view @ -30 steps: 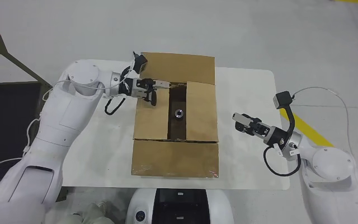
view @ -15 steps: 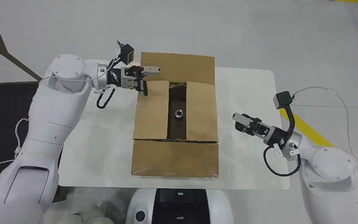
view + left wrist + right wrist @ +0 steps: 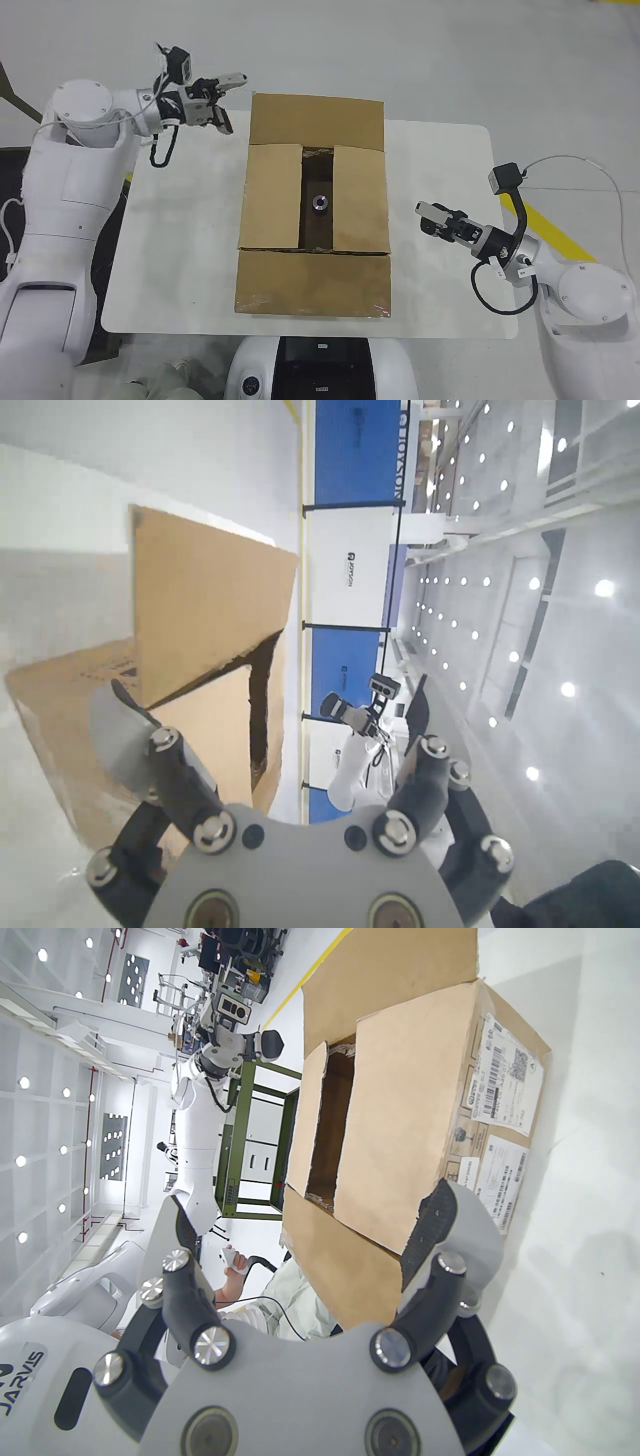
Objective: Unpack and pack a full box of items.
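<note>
Left arm stretched from its shoulder out along the far side, forearm about level, with the left gripper [image 3: 230, 100] hanging off the far left corner of the table [image 3: 180, 260], just beside the box's far flap but not touching it. In the left wrist view the left gripper [image 3: 270, 700] had its fingers [image 3: 120, 705] spread wide with nothing between them, and it faced the box [image 3: 200, 575] from outside. Right arm was bent at the near right corner, forearm angled in toward the box, with the right gripper [image 3: 424, 216] over bare tabletop and well apart from the cardboard. Its fingers [image 3: 440, 1213] were likewise spread and empty, and the right gripper [image 3: 310, 1203] pointed at the labelled side wall. The box [image 3: 360, 200] sat mid-table. Its far and near flaps were laid outward and flat, while the two side flaps were folded in over the top with a dark slot between them. A small round item [image 3: 318, 202] lay at the bottom, seen through that slot. The far flap jutted past the table's far edge, and the near flap stopped short of the near edge. Bare tabletop ran down the box's left side, with a narrower strip between its right wall and the right gripper.
</note>
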You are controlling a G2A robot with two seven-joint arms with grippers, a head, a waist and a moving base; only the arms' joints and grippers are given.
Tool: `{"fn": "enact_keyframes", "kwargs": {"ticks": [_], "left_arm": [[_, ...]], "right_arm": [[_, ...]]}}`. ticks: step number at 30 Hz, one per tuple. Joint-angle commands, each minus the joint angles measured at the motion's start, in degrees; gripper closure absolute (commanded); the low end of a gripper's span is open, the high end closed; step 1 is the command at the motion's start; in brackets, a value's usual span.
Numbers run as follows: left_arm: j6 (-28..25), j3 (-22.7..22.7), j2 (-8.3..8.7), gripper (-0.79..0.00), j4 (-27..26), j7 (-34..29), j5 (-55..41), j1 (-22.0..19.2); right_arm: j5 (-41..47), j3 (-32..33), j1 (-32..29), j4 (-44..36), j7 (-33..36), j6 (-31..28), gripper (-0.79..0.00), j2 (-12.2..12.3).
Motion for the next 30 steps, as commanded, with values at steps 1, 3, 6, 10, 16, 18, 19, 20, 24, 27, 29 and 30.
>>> {"fn": "enact_keyframes", "kwargs": {"ticks": [1,3,6,10,16,18,19,20,24,27,29,30], "left_arm": [[-0.96,0.36,-0.23,-0.785,1.49,2.61,0.57,-0.62],[-2.05,0.92,-0.55,-0.785,2.78,5.0,0.94,-1.07],[-4.22,2.62,-1.09,-0.785,4.31,9.7,4.11,-1.92],[-6.14,5.06,-2.2,-0.785,6.57,14.16,5.03,-2.58],[-7.84,8.8,-4.45,-0.785,10.82,18.74,3.53,-4.58],[-8.0,10.17,-5.32,-0.785,12.36,19.6,2.79,-5.44],[-8.0,10.85,-5.79,-0.785,13.14,19.99,2.32,-5.86],[-7.92,11.52,-6.25,-0.785,13.95,20.13,1.81,-6.28],[-7.13,13.84,-8.19,-0.785,17.89,19.62,-1.27,-8.2],[-6.51,15.5,-9.63,-0.785,21.14,19.03,-2.94,-9.6],[-6.47,16.39,-10.49,-0.785,23.29,18.53,-3.69,-10.49],[-6.42,16.65,-10.91,-0.785,24.36,18.11,-4.48,-10.85]], "right_arm": [[0.0,0.0,0.0,0.0,0.0,0.0,-0.785,0.0],[0.0,0.0,0.0,0.0,0.0,0.0,-0.785,0.0],[0.0,0.0,0.0,0.0,0.0,0.0,-0.785,0.0],[0.0,0.0,0.0,0.0,0.0,0.0,-0.785,0.0],[0.0,0.0,0.0,0.0,0.0,0.0,-0.785,0.0],[0.0,0.0,0.0,0.0,0.0,0.0,-0.785,0.0],[0.0,0.0,0.0,0.0,0.0,0.0,-0.785,0.0],[0.0,0.0,0.0,0.0,0.0,0.0,-0.785,0.0],[0.0,0.0,0.0,0.0,0.0,0.0,-0.785,0.0],[0.0,0.0,0.0,0.0,0.0,0.0,-0.785,0.0],[0.0,0.0,0.0,0.0,0.0,0.0,-0.785,0.0],[0.0,0.0,0.0,0.0,0.0,0.0,-0.785,0.0]]}}
